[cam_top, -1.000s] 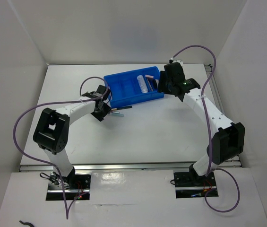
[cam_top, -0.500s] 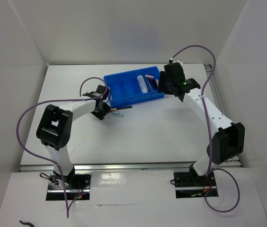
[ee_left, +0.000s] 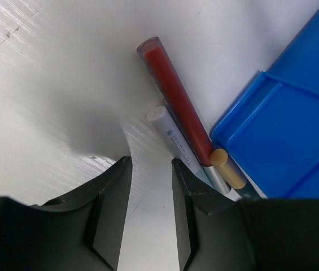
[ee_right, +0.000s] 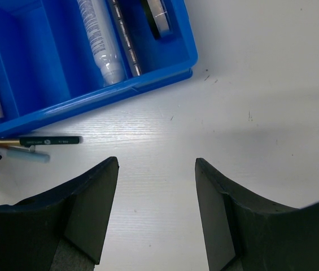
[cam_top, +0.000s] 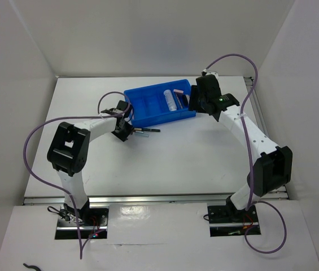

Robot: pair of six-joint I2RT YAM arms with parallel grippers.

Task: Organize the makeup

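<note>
Currently your left gripper (ee_left: 151,169): narrow gap, empty, beside red pencil (ee_left: 176,107); right gripper (ee_right: 156,169): wide, empty, near blue tray (ee_right: 91,97)

Robot lab or test cell, purpose-built for recording. White tabletop (cam_top: 176,161) boxed in by plain white panels (cam_top: 148,34) on left, far and right. Left arm (cam_top: 69,152) and right arm (cam_top: 249,132) bolted to metal plates (cam_top: 83,223) at near edge, beside a metal rail (cam_top: 159,199). Exposed purple cables (cam_top: 232,55) looping off both arms. Staged props only: blue tray (cam_top: 148,110), makeup pencils (cam_top: 147,130) just beside its near edge.
</note>
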